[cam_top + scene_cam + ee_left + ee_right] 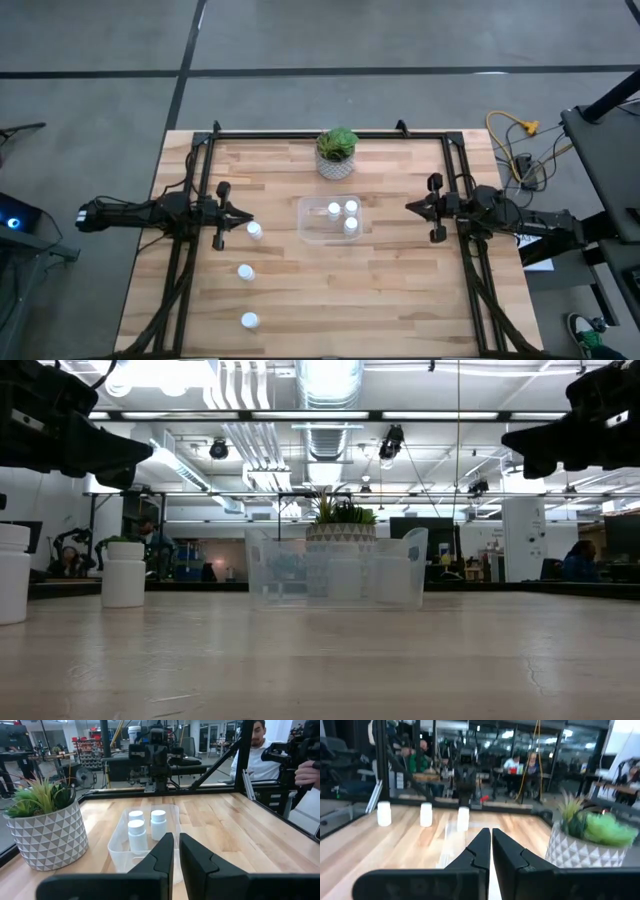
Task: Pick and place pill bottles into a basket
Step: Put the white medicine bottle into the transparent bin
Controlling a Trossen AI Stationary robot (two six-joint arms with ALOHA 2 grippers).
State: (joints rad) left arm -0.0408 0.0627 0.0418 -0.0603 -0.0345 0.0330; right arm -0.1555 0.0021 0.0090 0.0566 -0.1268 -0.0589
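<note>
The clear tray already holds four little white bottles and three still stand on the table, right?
Not quite: the high view shows three bottles in the clear tray, not four. Three others do stand on the table.

Open-plan robotics lab/workshop. Exposed ceiling ducts and strip lights at top of the low view, concrete floor around the wooden table. People at desks behind.

Bright overhead lighting; ceiling glare; right wrist view blurred.
</note>
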